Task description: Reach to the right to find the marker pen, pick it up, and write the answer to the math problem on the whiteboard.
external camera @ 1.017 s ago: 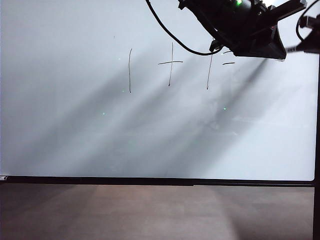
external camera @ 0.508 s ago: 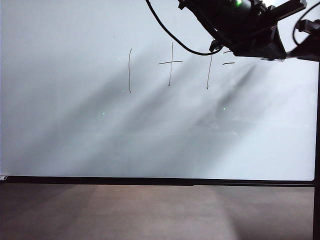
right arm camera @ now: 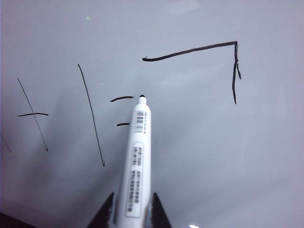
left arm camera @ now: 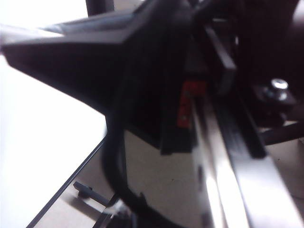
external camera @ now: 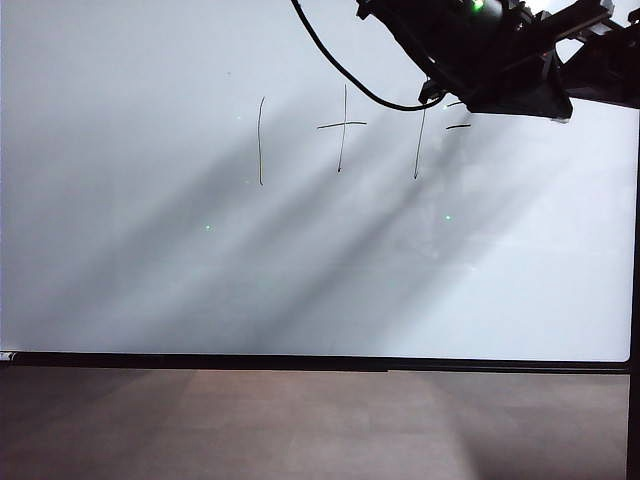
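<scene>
My left gripper (left arm camera: 190,118) shows only as a dark blur by the whiteboard (external camera: 150,280) edge; its jaws are shut on nothing. Finishing the answer to the math problem (right arm camera: 90,116) comes next. My right gripper (right arm camera: 132,216) clamps the marker pen (right arm camera: 137,156), tip beside the dashes, the answer (right arm camera: 209,52) half drawn beyond.
</scene>
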